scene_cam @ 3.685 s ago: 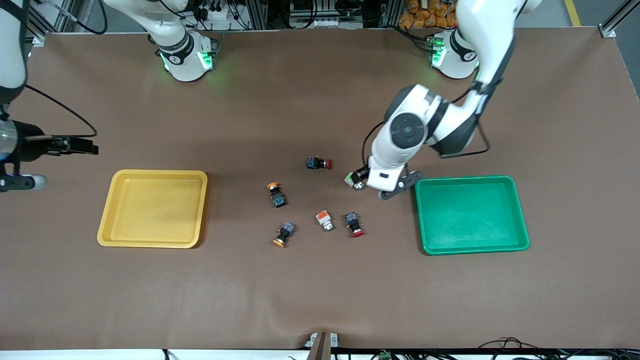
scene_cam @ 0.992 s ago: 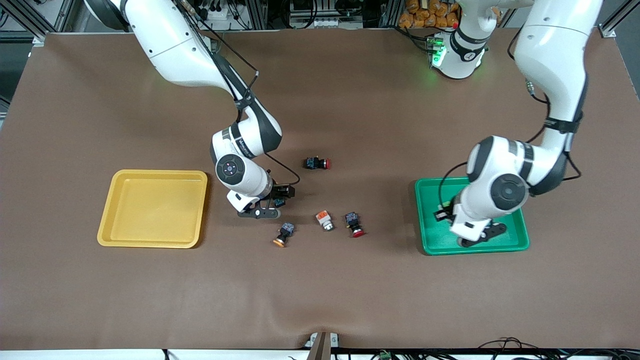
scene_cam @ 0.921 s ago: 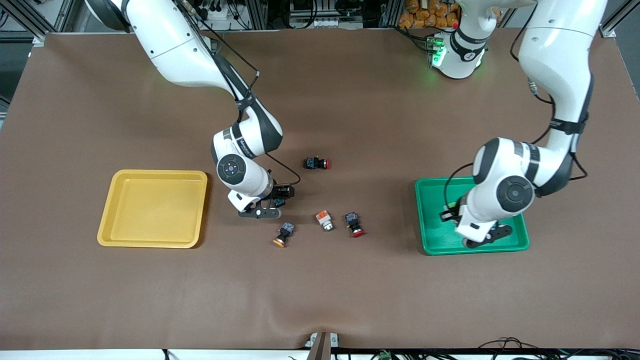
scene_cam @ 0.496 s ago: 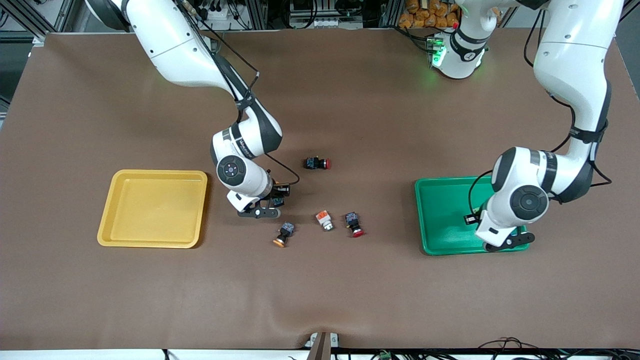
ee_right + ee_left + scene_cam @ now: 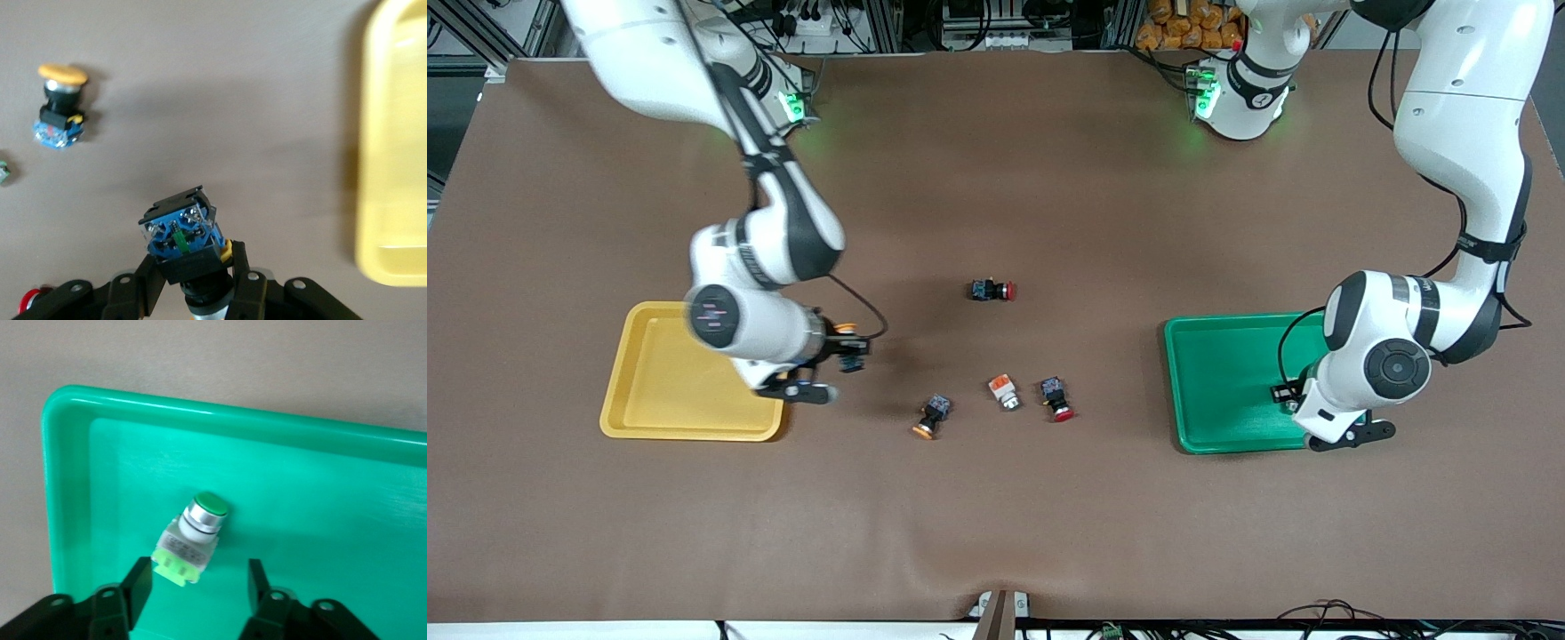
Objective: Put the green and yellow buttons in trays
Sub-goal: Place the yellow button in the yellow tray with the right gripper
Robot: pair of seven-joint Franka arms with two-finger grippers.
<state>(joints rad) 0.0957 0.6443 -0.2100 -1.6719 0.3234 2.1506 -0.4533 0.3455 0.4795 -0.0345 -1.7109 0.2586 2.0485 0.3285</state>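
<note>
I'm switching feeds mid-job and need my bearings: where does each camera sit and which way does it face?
Front view: high across the table, facing both arm bases; shows both arms, the yellow tray and green tray.
Left wrist view: looks down past the open left hand at the green button lying in the green tray.
Right wrist view: looks down past the right hand gripping a yellow button.
Shared: front and right wrist views both show the loose yellow button on the table.

Brown mat-covered table (image 5: 996, 516), cluttered equipment racks (image 5: 978, 22) along its edge.
</note>
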